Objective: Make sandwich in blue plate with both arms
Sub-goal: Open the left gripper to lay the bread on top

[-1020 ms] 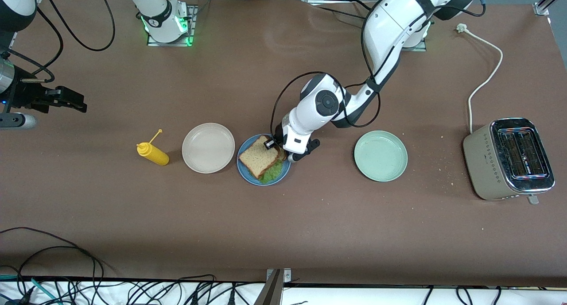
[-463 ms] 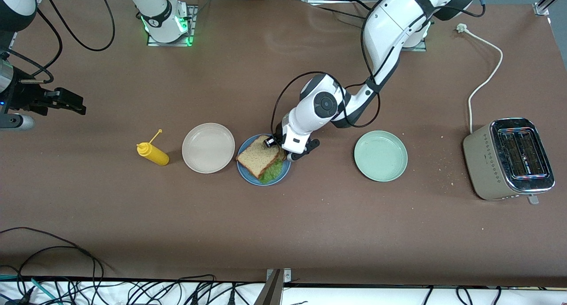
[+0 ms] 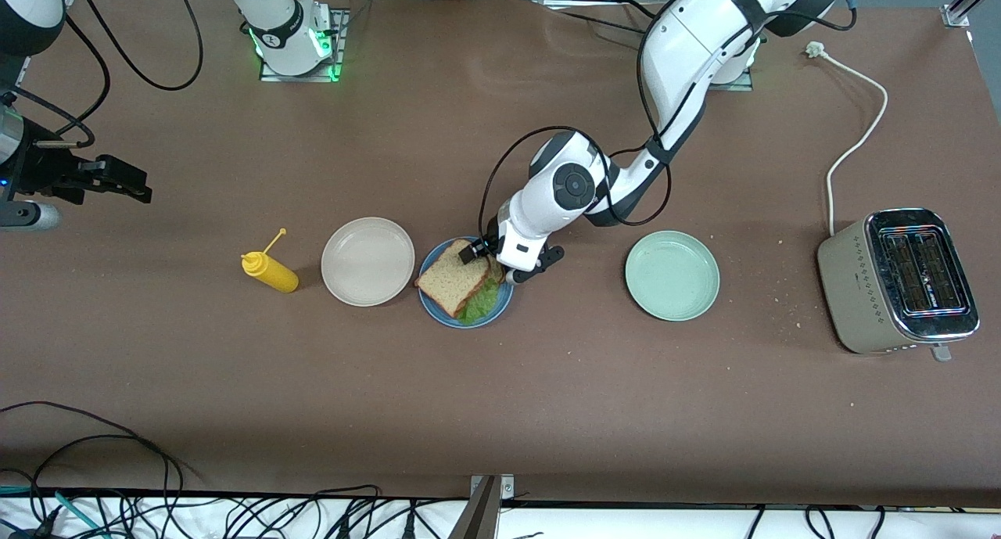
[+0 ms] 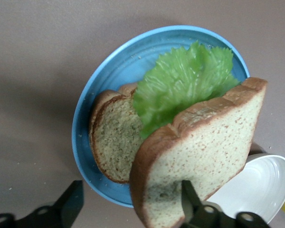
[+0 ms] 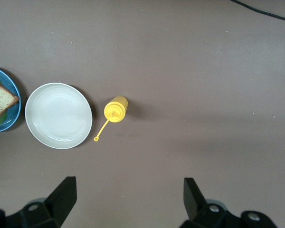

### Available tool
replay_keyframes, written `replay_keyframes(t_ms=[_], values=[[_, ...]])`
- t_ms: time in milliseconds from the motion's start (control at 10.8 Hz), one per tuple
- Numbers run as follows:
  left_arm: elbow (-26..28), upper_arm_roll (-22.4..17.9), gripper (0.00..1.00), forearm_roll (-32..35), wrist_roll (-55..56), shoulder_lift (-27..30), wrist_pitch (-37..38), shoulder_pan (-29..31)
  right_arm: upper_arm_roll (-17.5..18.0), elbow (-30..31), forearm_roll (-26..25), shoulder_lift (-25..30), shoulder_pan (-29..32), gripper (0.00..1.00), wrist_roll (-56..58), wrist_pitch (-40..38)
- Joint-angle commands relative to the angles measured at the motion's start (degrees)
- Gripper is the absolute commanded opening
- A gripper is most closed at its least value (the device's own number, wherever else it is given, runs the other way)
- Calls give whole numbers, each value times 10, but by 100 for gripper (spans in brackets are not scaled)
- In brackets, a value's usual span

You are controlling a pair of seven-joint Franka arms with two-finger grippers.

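The blue plate (image 3: 507,295) sits mid-table and holds the sandwich: a lower bread slice (image 4: 115,140), a ruffled green lettuce leaf (image 3: 482,299) and a top slice (image 3: 450,282) lying tilted over them. My left gripper (image 3: 480,256) is low over the plate's edge nearer the robots. It is open, with one fingertip (image 4: 189,195) against the top slice (image 4: 206,147) and the other over bare table. My right gripper (image 3: 134,181) hangs open and empty over the table at the right arm's end; it waits. Its wrist view shows the plate's edge (image 5: 12,114).
A beige-white plate (image 3: 367,261) stands beside the blue plate toward the right arm's end, then a yellow mustard bottle (image 3: 270,271). A mint-green plate (image 3: 672,275) and a toaster (image 3: 899,279) with its white cord (image 3: 856,140) stand toward the left arm's end.
The top bread slice has slid a little toward the right arm's end over the lettuce, with the left gripper's finger moving along with it. The right gripper has barely moved.
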State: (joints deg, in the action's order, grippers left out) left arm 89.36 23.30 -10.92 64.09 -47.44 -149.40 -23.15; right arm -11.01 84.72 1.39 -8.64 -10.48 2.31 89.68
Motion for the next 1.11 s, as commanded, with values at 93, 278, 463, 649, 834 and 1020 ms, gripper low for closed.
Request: replay_keyframes(t_ms=[93, 278, 463, 649, 834, 1020], values=[[-9, 3, 100, -6, -12, 23, 73, 18, 0, 11, -1, 9, 1, 100, -1, 11], [-11, 3, 100, -7, -12, 49, 103, 28, 0, 11, -1, 9, 1, 100, -1, 11], [-11, 4, 100, -7, -12, 81, 137, 42, 0, 11, -1, 9, 1, 100, -1, 11], [-10, 0, 100, -5, -14, 135, 215, 64, 0, 11, -1, 9, 1, 100, -2, 11], [-10, 0, 100, -5, -57, 189, 299, 111, 0, 11, -1, 9, 1, 100, -1, 11], [-11, 0, 100, 10, -83, 240, 369, 164, 0, 11, -1, 9, 1, 100, -1, 11]])
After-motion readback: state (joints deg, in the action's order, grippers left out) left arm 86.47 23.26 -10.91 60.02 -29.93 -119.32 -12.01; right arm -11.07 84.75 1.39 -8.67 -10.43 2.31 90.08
